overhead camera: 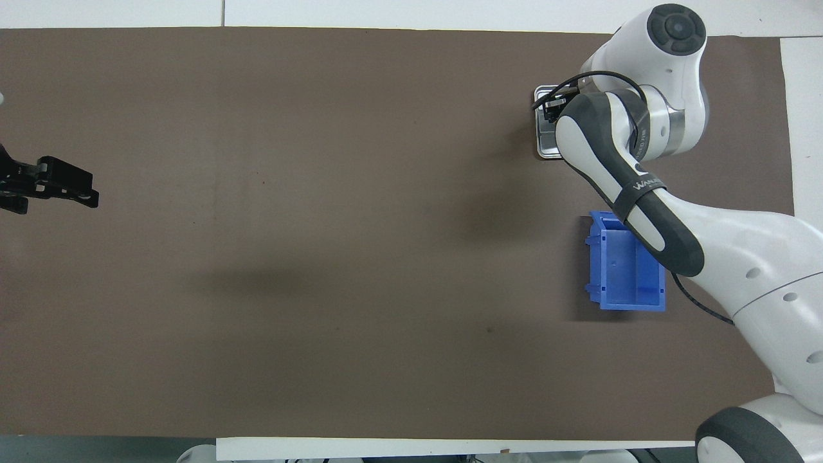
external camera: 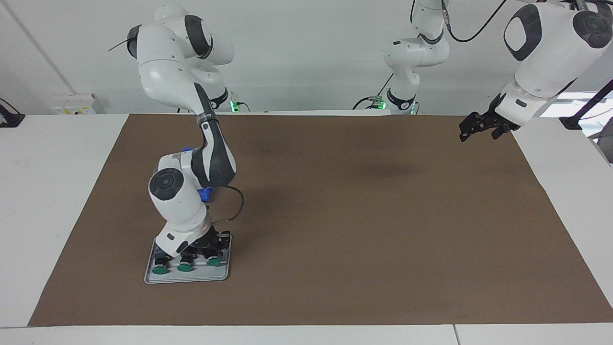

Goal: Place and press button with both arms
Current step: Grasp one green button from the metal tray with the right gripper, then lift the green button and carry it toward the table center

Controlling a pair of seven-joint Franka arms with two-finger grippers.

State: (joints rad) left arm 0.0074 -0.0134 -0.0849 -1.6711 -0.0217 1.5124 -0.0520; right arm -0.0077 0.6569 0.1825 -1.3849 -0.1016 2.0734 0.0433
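Small grey metal tray (external camera: 152, 273) sits on brown mat (external camera: 335, 215) of bench, toward right arm's end. Three thumb-sized push-buttons w/ round green caps (external camera: 185, 268), black collars, stand in a row on tray.

Right end effector (external camera: 203, 247) down on tray, just above the buttons; fingers partly closed, apparently pinching one button's body, but exact one hidden by wrist – cannot tell which.

Open blue plastic bin (overhead camera: 627, 270) nearer robots than tray, close beside it, partly under right arm.

Left end effector (external camera: 481, 127) up in air well apart from tray, over mat edge at left arm's end; fingers spread, empty, waiting.

Risks, judged:
- Grip off-centre → button tips or slips on lift.
- Neighbour buttons touching fingers → knocked over or dragged.
- Light tray may lift or slide w/ the button.
- Forearm low over bin → possible bump when retracting.
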